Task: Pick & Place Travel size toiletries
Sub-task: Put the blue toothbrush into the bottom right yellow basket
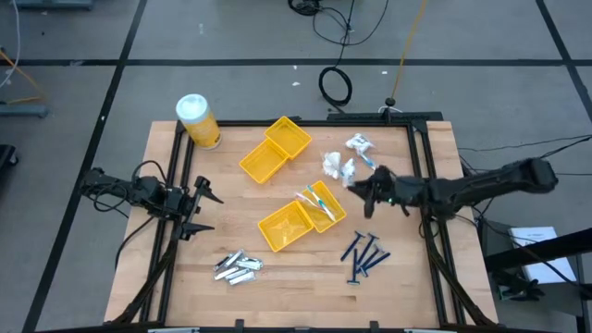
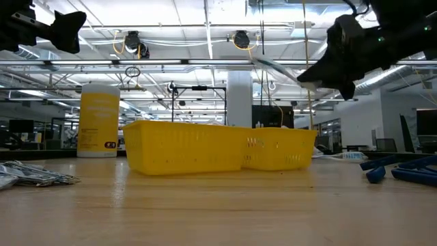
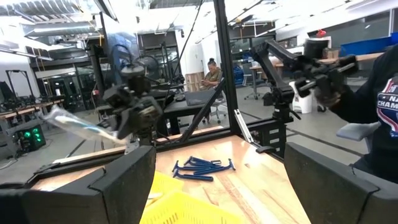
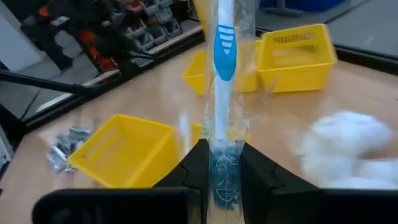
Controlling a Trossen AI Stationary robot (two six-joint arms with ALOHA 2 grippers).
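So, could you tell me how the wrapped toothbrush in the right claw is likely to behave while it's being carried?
The right claw pinches the wrapped toothbrush near one end, and it stands straight, so the stick is probably stiff. Its clear wrap looks loose and glossy, so it may slip or twist in the grip. It seems light; a bump against a yellow tray would likely tilt it.

Wooden table: 4 yellow trays, jar, scattered toiletries.
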